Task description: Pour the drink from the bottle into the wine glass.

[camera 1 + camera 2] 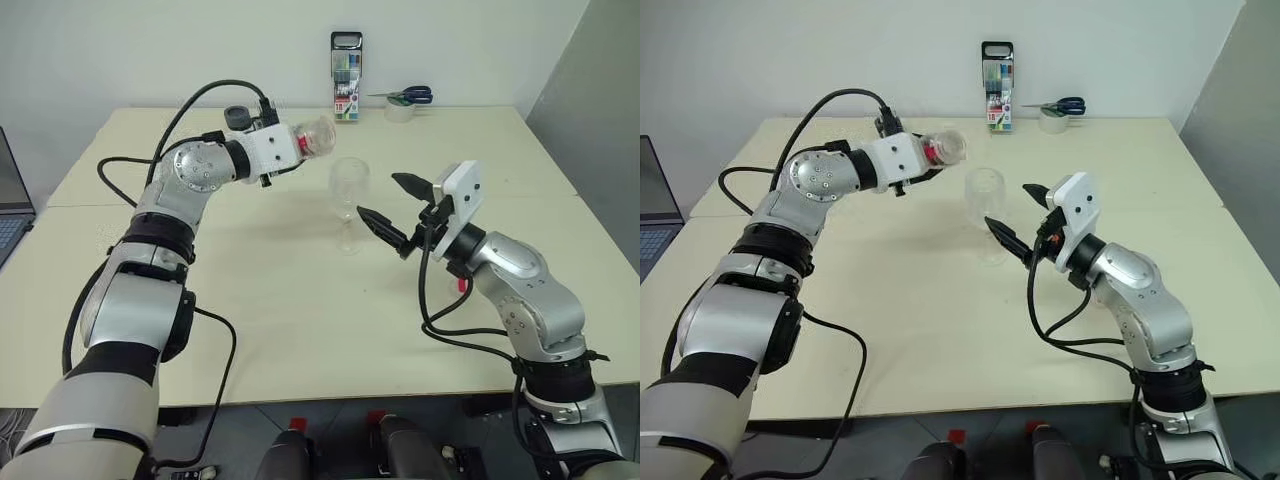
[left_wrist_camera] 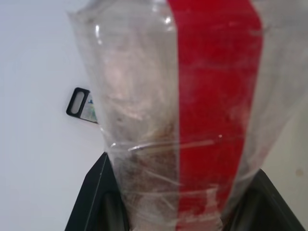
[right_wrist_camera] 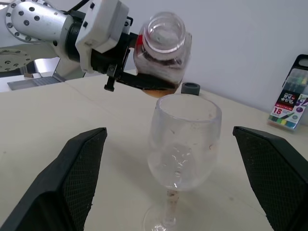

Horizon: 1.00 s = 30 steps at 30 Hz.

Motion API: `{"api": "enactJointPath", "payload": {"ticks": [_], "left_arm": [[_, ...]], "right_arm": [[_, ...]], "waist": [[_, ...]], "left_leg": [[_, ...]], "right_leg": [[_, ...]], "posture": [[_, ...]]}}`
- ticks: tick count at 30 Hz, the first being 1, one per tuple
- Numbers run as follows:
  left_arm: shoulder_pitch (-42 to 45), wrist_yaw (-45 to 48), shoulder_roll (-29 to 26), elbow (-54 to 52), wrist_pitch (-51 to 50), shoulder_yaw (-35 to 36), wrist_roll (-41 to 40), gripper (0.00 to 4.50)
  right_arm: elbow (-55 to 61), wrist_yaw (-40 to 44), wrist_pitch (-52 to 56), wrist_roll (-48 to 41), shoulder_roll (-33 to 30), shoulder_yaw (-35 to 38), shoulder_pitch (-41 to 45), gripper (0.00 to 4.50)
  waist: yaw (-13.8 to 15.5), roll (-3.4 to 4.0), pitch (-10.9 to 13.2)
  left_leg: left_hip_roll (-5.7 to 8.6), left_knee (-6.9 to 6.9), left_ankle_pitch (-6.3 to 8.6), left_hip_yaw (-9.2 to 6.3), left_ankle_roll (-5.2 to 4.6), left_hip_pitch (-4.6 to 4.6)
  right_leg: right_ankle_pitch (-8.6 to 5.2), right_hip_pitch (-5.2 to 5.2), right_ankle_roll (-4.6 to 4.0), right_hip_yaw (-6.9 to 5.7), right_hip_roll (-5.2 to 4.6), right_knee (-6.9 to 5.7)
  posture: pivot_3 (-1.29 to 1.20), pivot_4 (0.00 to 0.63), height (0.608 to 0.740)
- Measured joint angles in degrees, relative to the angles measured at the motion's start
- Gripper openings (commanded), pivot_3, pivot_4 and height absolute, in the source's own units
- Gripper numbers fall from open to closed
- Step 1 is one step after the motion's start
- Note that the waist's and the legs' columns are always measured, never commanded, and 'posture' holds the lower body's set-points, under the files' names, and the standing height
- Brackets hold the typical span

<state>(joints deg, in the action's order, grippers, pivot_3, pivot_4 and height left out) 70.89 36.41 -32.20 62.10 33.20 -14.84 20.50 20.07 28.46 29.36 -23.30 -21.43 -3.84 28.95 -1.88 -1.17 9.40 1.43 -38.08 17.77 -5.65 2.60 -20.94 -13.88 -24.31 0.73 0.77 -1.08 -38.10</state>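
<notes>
Black fingers of my left gripper (image 1: 300, 147) are clamped on the bottle (image 1: 318, 137), which I hold tipped over almost level, its open mouth aimed toward the wine glass (image 1: 349, 203) and raised just above and beside the rim. From the left wrist camera I see the bottle's red label strip (image 2: 216, 110) running along the clear plastic between the two fingers. From the right wrist camera the uncapped mouth faces me, and the drink (image 3: 159, 89) lies as an amber-brown pool along the lower side of the bottle's body; I cannot tell whether any is leaving the mouth. The bowl of the glass looks clear, with only droplets on its inside.

My right gripper (image 1: 393, 212) stands spread wide, holding nothing, one finger to either side of the glass and short of touching it. The glass stands upright on its foot on the cream table (image 1: 300, 320), near the middle.

Farther out, a small dark cap (image 3: 190, 88) lies on the table behind the glass. At the far edge, against the wall, a marker pack (image 1: 346, 64) stands upright, and just beside it a tape roll (image 1: 400, 110) sits with blue-handled scissors (image 1: 410, 96) on top. A laptop (image 1: 12, 205) shows at the left edge.
</notes>
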Motion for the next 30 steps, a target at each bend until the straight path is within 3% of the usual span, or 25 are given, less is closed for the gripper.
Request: {"api": "enactJointPath", "payload": {"ticks": [19,30], "left_arm": [[8.44,-18.28,-0.07,5.55,4.97,-10.88,17.24,1.74],[10.20,-24.30,-0.10,6.49,6.00,-15.07,23.01,1.74]], "right_arm": [[0.01,-1.09,0.00,1.71,1.32,0.27,0.70,4.50],[0.01,-1.35,0.00,1.74,1.87,0.92,0.70,4.50]], "waist": [[0.08,-0.01,0.00],[0.07,-0.01,0.00]], "left_leg": [[0.07,-0.01,0.06,-0.01,-0.10,-0.02],[0.08,-0.01,0.04,0.00,-0.08,-0.01]], "right_leg": [[-0.03,0.00,0.05,-0.01,0.00,-0.02],[-0.03,0.00,0.06,0.00,0.00,-0.03]], "posture": [[0.00,0.150,0.740],[0.00,0.150,0.740]]}}
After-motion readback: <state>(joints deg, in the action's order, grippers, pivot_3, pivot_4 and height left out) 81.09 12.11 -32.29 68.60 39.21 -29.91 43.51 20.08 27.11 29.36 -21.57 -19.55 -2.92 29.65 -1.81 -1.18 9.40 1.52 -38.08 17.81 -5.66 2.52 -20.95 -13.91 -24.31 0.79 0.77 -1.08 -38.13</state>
